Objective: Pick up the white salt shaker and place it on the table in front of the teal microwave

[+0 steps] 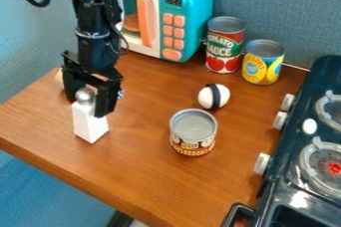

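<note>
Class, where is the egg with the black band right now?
Camera view, right of centre: the egg lies between the front can and the yellow-labelled can behind.

At the far side of the brown tabletop [140, 176], a teal-and-white toy microwave [162, 18]; to its right, a red-and-green can [225, 46], then a yellow-and-blue can [263, 62]. Nearer, a black-banded white egg shape [214, 96] and a silver-topped can [193, 132]. At right, a dark toy stove [290, 154].

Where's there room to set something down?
Bare counter lies between the white shaker and front can, and from that can to the near edge. It's crowded at the gripper and beside the microwave, by the red can and yellow can.
</note>
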### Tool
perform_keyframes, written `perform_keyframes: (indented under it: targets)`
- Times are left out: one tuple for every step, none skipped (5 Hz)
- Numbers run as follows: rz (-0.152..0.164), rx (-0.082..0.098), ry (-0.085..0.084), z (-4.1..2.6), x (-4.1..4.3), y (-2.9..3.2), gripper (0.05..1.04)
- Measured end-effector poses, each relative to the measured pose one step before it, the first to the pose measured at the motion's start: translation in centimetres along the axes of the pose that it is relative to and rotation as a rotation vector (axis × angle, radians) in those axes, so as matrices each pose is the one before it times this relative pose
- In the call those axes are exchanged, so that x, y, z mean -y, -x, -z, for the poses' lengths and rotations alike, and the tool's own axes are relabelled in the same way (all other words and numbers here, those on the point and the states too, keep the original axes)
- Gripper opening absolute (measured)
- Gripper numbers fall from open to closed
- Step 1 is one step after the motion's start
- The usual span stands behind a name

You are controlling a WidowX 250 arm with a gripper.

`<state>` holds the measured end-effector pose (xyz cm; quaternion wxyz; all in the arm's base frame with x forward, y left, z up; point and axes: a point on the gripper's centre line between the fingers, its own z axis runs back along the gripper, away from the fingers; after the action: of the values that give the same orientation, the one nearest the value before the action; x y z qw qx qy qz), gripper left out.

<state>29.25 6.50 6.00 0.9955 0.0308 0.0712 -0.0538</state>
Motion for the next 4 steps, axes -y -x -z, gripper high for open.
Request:
perform_keyframes:
  targets:
    - [0.0008, 0.012, 0.0178, 0.052, 0.187, -0.186, 0.676]
    - [0.0299, 0.0175, 0.041, -0.002, 0.466, -0.214, 0.63]
    - [-0.0189, -0.0057, 0.0289, -0.133, -0.388, 0.347, 0.63]
    - [-0.0217, 0.0801, -0.0118, -3.437, -0.853, -2.35, 0.63]
